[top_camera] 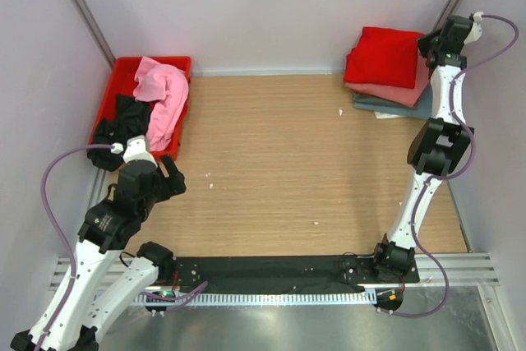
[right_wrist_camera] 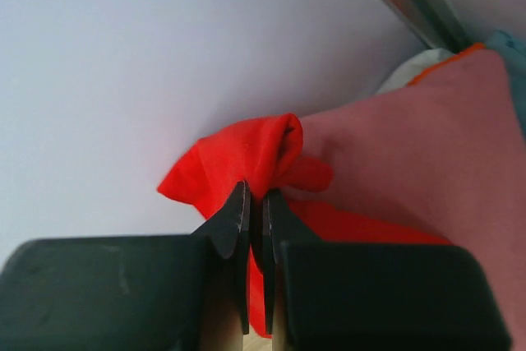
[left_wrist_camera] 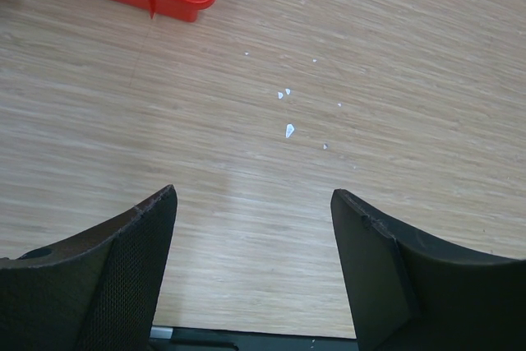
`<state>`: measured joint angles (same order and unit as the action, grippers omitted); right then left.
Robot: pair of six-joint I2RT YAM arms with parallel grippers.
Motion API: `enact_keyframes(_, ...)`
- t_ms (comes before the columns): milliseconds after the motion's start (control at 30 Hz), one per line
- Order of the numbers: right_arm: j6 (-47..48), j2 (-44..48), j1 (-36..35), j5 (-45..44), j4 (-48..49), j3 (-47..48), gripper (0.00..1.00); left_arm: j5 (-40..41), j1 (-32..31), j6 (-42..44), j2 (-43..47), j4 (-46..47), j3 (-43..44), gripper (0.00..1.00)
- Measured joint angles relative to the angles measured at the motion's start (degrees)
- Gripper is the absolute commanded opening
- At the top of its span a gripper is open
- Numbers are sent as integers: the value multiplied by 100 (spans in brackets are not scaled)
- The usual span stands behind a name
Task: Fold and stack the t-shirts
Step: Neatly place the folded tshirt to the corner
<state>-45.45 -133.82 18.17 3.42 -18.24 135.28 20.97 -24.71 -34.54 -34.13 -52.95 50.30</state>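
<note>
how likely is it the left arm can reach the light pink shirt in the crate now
Probably yes: the left gripper is open near the red crate, and the light pink shirt lies on top there, nothing covering it.

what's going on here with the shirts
The right gripper is shut on a fold of the red shirt. That shirt tops a stack in the far right corner, over a salmon shirt and a grey-blue shirt. The left gripper hangs open and holds nothing, over the table near the crate. In the crate a pink shirt and a black shirt lie unfolded.
</note>
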Motion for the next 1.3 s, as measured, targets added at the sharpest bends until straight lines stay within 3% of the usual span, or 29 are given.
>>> enact_keyframes(433,20,275,363,-848,-382,-678,1,-7,0,0,2,2,0,77)
enact_keyframes(600,133,170,369,-920,-411,-525,68,-17,0,0,2,2,0,76)
enact_keyframes(700,225,103,372,-942,-415,-424,79,-17,0,0,2,4,-2,77)
enact_keyframes(933,448,282,369,-1071,-492,-603,86,-17,0,0,24,4,-4,77)
enact_keyframes(1200,404,2883,581,-1156,273,-3567,86,-17,0,-17,24,24,-52,78)
enact_keyframes(1300,304,3327,675,-927,758,-4087,83,-20,0,-17,79,50,-70,78)
